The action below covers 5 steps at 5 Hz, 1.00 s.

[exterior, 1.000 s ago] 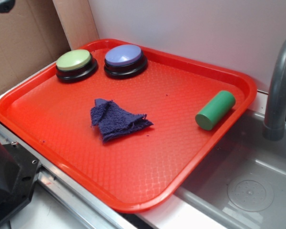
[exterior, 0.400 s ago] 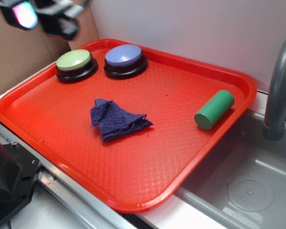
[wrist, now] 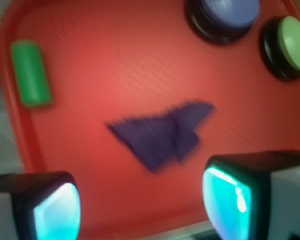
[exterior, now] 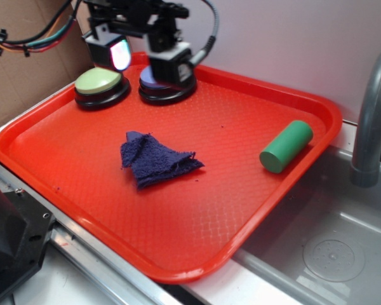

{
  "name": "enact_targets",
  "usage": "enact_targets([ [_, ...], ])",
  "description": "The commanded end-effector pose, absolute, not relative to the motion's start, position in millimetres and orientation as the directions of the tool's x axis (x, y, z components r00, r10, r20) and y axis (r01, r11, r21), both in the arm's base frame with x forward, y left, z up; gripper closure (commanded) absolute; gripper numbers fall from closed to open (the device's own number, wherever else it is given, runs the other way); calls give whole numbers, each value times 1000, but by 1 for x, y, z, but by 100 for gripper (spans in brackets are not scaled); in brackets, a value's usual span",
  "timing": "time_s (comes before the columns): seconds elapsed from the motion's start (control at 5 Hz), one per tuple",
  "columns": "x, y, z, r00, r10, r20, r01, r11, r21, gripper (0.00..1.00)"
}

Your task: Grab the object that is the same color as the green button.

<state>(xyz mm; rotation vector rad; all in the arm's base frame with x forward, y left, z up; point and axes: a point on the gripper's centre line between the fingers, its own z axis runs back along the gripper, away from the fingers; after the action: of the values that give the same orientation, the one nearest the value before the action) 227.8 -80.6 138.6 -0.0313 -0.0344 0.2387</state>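
The pincer (exterior: 143, 54) hangs high over the middle of the red tray (exterior: 197, 254), about above the blue cloth, its two glowing pads (wrist: 225, 200) spread wide with nothing between them. That puts it away from the green button (exterior: 100, 81), whose colour names the target, and partly in front of the lavender button (exterior: 153, 81) beside it. The blue cloth (exterior: 155, 159) lies crumpled mid-tray, between the pincer and nothing it needs. The green cylinder (exterior: 286, 147) lies on its side well apart, close against the tray's right rim, with a sink (exterior: 333, 254) and a grey faucet (exterior: 371, 127) just beyond. Open tray stretches across to it, so I'd expect a clear run, though that raised rim probably leaves little room on the far side.
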Motion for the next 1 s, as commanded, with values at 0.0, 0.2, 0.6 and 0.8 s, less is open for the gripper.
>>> enact_targets([
  [0.0, 289, -124, 98, 976, 183, 118, -175, 981, -78, 0],
  [0.2, 306, -136, 77, 978, 172, 115, -158, 980, -125, 0],
  [0.6, 328, -152, 49, 987, 121, 105, -111, 989, -97, 0],
  [0.8, 327, -151, 40, 988, 129, 88, -122, 989, -79, 0],
])
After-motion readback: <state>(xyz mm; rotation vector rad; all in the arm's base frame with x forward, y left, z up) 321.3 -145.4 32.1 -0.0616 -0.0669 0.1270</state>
